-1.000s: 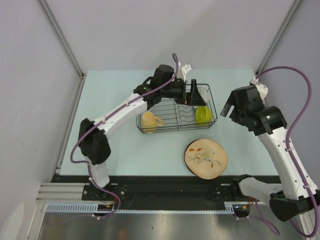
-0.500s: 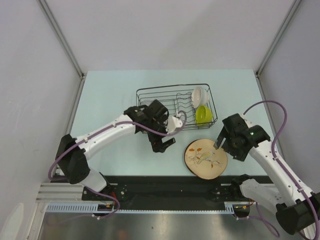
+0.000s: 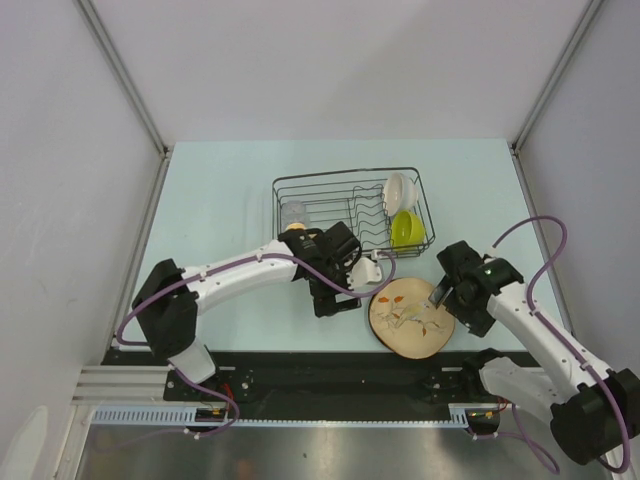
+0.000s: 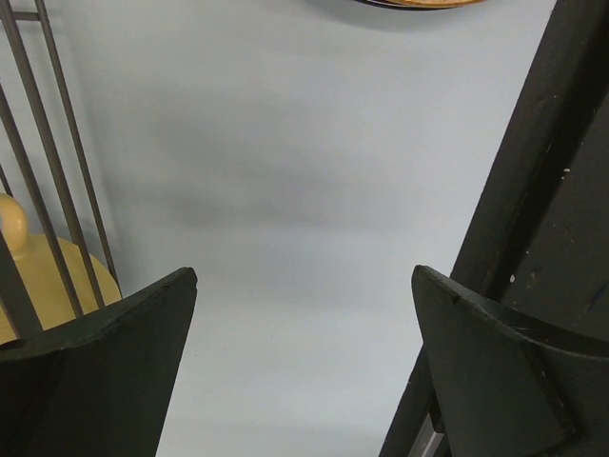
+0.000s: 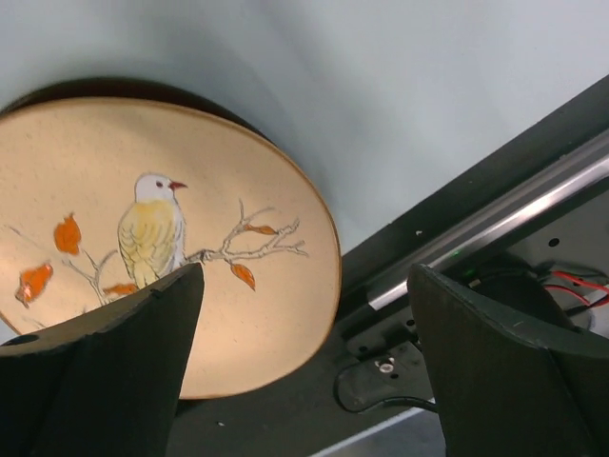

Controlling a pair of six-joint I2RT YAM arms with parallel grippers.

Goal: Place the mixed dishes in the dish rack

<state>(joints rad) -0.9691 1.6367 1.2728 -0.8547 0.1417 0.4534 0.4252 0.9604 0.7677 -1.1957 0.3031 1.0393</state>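
Currently, item by item. Dish rack: black wire, on the desk, far side of both arms. Inside, right end: small white bowl tipped on edge btwn the prongs, lime-green bowl just near of it, also tipped; we judge they lean that way to drain and save room. Left end: clear glass. Yellow-orange mug sits at the near-left corner, partly hidden by the L arm, and shows thru the wires in the left wrist view. Tan plate w/ bird-and-leaf print: not yet loaded, flat on the desk near of the rack, near rim at or over the black front rail. We judge that overhang leaves room for a finger under the rim. Right gripper: fingers spread wide, nothing held, one over the plate and one past its right rim; contact we cannot tell. Arm folded low, elbow out to the right, wrist pitched down. Left gripper: fingers apart, empty, bare desk btwn them, just near of the rack's front wall and left of the plate. Arm stretched across, wrist pointing down. Second plate: not in view.
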